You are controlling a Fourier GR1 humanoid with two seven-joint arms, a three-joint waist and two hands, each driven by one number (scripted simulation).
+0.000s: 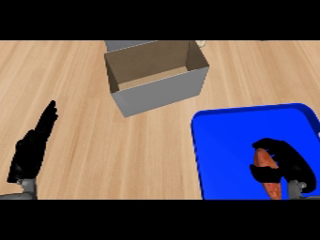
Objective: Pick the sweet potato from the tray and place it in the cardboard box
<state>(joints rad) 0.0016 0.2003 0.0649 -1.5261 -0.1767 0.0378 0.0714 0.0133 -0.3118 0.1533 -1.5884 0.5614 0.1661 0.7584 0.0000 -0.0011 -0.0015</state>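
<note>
Sweet potato (268,172): inside right hand's curl, lying on blue tray (245,136).
Right hand (287,164): fingers and thumb curled round it.
Cardboard box (159,77): open-topped, up and left of right hand, well apart.
Left hand (34,145): resting, fingers straight, over counter (72,84).
Risk: likely slipping out mid-carry, since long ends protrude; clipping box wall.
</note>
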